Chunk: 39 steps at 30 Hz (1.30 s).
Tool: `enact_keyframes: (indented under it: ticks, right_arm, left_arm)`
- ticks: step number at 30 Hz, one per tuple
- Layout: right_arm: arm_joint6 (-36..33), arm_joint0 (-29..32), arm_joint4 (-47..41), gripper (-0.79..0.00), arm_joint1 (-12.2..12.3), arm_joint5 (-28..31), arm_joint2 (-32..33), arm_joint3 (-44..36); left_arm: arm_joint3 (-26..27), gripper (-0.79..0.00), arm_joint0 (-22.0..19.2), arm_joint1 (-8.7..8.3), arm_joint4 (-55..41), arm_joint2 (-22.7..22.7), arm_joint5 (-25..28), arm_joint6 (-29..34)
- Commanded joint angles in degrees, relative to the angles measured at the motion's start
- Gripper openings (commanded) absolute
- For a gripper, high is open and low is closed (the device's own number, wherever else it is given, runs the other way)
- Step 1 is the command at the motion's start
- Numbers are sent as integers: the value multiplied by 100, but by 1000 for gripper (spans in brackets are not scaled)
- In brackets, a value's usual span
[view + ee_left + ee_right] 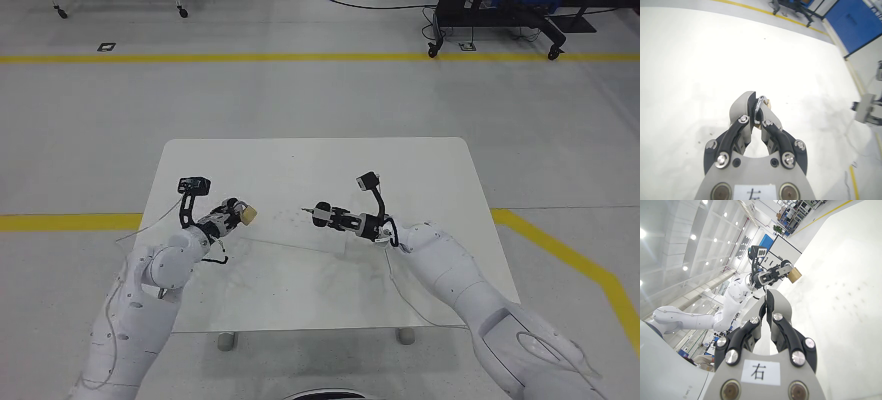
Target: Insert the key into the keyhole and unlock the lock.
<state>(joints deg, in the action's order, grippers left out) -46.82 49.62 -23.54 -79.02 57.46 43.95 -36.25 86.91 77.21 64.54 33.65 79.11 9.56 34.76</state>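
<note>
A brass padlock (247, 214) hangs over the left half of the white table (300, 160), held by its steel shackle (759, 103). My left gripper (758, 102) is shut on that shackle, and a brass corner of the body (769, 104) shows past the fingers. In the right wrist view the padlock (794, 275) hangs from the left gripper (787, 266), facing my right gripper (766, 296). The right gripper is shut on a thin key (765, 291), seen edge-on. From above, the key (305, 210) points at the padlock across a short gap from the right gripper (322, 214).
The tabletop (734, 66) around both grippers is bare, with faint scuff marks. The right arm's wrist (865, 111) shows blurred at the edge of the left wrist view. Yellow floor lines (60, 222) run past the table on both sides.
</note>
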Motion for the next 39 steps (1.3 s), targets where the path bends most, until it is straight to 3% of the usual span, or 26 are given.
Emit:
enact_keyframes:
  ticks: [1,9,14,24,26,30,36,39]
  right_arm:
    - [0,0,0,-785,0,0,0,0]
    - [0,0,0,-785,0,0,0,0]
    - [0,0,0,-785,0,0,0,0]
    - [0,0,0,-785,0,0,0,0]
    - [0,0,0,-785,0,0,0,0]
    - [322,127,1,-785,40,-51,129,-179]
    - [539,444,-97,-785,222,54,536,-479]
    - [459,631,-416,-785,316,54,763,-694]
  left_arm:
    - [-92,-785,-78,-4,-618,55,262,315]
    - [-238,-785,-480,6,-1858,-108,900,1267]
    - [-224,-785,-346,-37,-2590,95,1295,1484]
    - [-230,-785,-329,-36,-2551,82,1270,1468]
    - [-141,-785,-208,-13,-2572,-78,1083,1333]
    - [-309,-785,-338,20,-3284,-214,26,1694]
    - [-848,-785,-989,88,-4088,-534,-1535,2337]
    - [-1061,-785,-1284,156,-4502,-707,-1869,2321]
